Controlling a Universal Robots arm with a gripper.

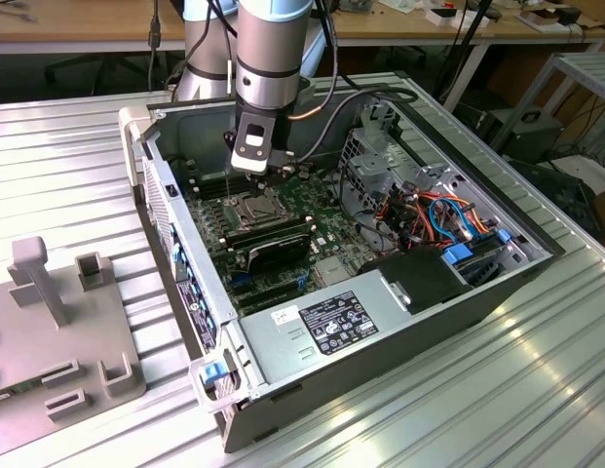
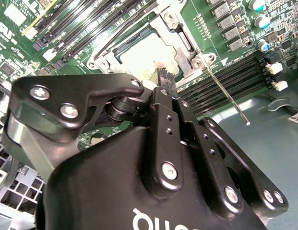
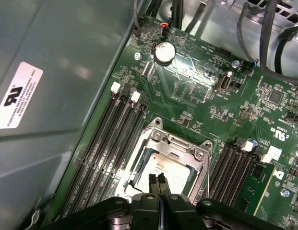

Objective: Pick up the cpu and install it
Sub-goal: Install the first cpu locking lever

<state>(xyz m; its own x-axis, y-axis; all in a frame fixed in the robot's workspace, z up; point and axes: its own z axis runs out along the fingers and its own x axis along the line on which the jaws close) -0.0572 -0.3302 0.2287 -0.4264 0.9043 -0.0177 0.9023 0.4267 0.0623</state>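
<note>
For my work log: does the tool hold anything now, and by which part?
Nothing is held. The tool is shut, its fingertips together over the cpu, which lies flat in the socket frame.

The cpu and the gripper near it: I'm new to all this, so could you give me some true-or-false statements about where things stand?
1. The cpu lies inside the socket frame on the motherboard. True.
2. The gripper has its fingers spread wide apart. False: they are shut together, directly over the cpu and holding nothing.
3. The computer case lies on its side with its inside open to view. True.
4. The gripper hangs over the table, outside the case. False: it reaches down into the case, above the socket frame.
5. Memory slots run along both sides of the socket frame. True.
</note>
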